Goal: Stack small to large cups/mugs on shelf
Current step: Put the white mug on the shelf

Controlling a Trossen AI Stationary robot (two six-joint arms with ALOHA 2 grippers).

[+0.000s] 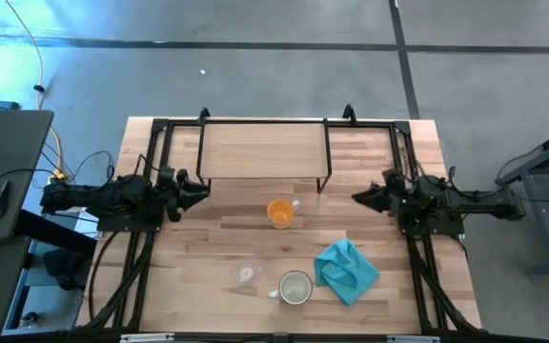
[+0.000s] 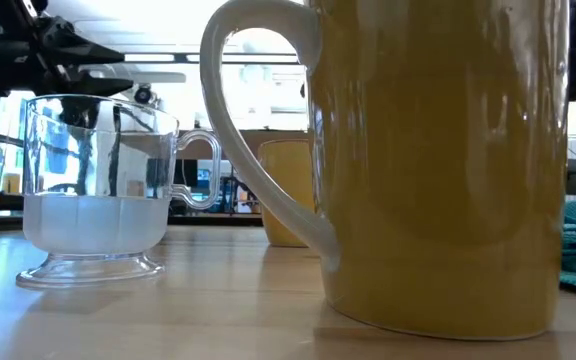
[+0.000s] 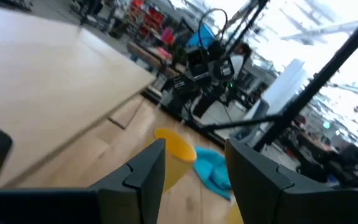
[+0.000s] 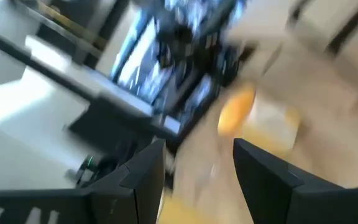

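The orange mug (image 1: pixel 280 212) stands upright on the table just in front of the shelf (image 1: pixel 265 152); it also shows in the left wrist view (image 3: pixel 176 155) and, blurred, in the right wrist view (image 4: pixel 236 111). The small clear glass cup (image 1: pixel 246 273) (image 2: pixel 98 190) and the mustard-yellow mug (image 1: pixel 295 287) (image 2: pixel 438 160) stand near the table's near edge. My left gripper (image 1: pixel 198 188) (image 3: pixel 191 180) is open, left of the orange mug. My right gripper (image 1: pixel 358 197) (image 4: pixel 197 180) is open, right of it. Neither touches anything.
A teal-blue cloth (image 1: pixel 346 270) lies crumpled right of the mustard-yellow mug. The shelf's board stands on thin black legs (image 1: pixel 327 181) at the table's far side. Bare tabletop (image 1: pixel 208 238) lies between the grippers and the near cups.
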